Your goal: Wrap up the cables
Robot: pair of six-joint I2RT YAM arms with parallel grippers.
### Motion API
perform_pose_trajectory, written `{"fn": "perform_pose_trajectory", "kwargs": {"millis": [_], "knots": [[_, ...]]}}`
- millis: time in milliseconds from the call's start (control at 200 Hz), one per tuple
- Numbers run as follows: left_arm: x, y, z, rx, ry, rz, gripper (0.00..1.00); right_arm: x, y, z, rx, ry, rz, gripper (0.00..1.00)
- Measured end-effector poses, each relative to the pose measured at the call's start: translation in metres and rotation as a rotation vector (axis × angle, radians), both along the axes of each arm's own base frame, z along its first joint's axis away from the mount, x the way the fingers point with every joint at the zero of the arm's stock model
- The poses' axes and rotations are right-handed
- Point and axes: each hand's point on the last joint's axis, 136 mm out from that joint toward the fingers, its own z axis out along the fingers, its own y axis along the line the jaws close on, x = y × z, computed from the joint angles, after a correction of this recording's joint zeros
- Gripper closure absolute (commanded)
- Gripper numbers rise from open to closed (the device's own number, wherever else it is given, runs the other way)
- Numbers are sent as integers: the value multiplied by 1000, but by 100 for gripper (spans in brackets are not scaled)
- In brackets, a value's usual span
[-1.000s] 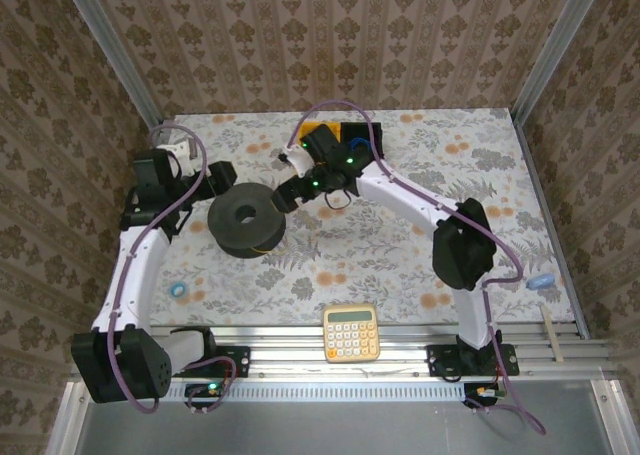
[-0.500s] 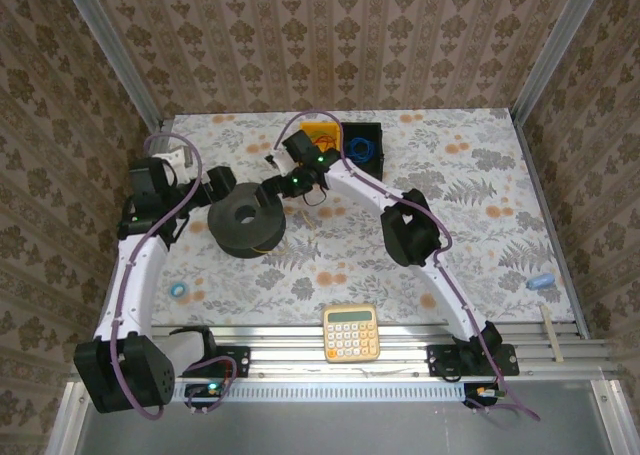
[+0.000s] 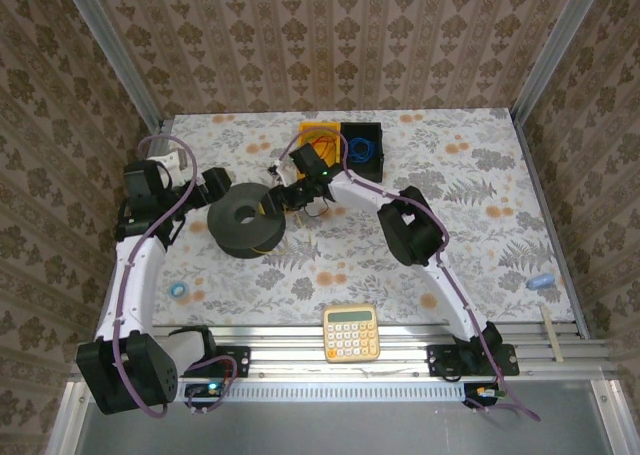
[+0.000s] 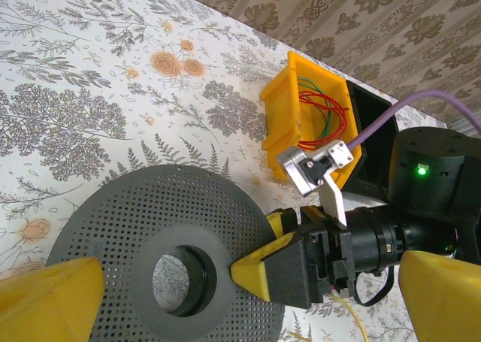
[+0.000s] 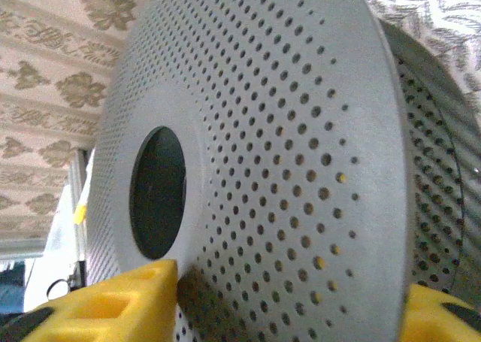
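Note:
A black perforated spool (image 3: 245,220) lies flat on the floral table. The thin yellow cable (image 3: 262,247) is partly wound on its core. It glints through the flange holes (image 5: 338,178), and a loose strand trails over the table (image 4: 355,319). My right gripper (image 3: 278,199) straddles the spool's top flange (image 5: 301,131) at its right edge. One yellow finger (image 4: 263,270) lies flat on the flange face and the other sits under the rim (image 5: 440,312). My left gripper (image 4: 252,286) hangs wide open over the spool's left side (image 3: 213,187), holding nothing.
A yellow bin (image 3: 318,135) with red and green wires and a black bin (image 3: 362,145) with a blue coil stand behind the spool. A calculator (image 3: 351,333) lies at the front rail. A small blue ring (image 3: 178,290) and a blue object (image 3: 540,281) lie near the table's sides.
My right arm swung left from the bins to the spool and its jaws closed down over the flange. The left gripper opened fully and backed off slightly to the left.

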Motion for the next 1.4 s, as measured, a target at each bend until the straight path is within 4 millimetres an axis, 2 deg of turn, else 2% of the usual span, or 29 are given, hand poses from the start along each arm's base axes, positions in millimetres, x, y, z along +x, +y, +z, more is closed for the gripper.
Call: {"fn": "perform_pose_trajectory", "kwargs": {"millis": [60,125,200,260,365,470,535,665,880,965,1070,1250,1400], "knots": [[0,0,0,-1,0,-1,0,-3,0,9,44,27,3,87],[0,0,0,-3,0,-3,0,-8,2,27,110,70,17,100],[0,0,0,-4,0,-4,0,-10,4,56,174,49,30,100],[0,0,0,-5,0,-2,0,-6,3,68,197,16,10,100],[0,1,0,-5,0,0,0,4,-10,64,219,24,-48,100],[0,1,0,-7,0,-2,0,15,-31,53,255,81,-113,100],[0,0,1,-7,0,-3,0,19,-45,55,289,104,-144,100],[-1,1,2,-18,-2,-8,0,33,-75,70,388,122,-217,100],[-2,4,5,-44,-7,-16,3,46,-112,113,607,113,-251,100],[-2,3,7,-62,-14,-29,5,36,-116,125,639,107,-226,100],[-1,6,12,-87,-30,-34,10,16,-110,143,659,97,-158,100],[5,11,14,-191,-80,-44,24,-17,-102,195,703,31,-41,100],[10,3,9,-303,-96,-92,25,-36,-107,235,744,-49,21,100]]}}
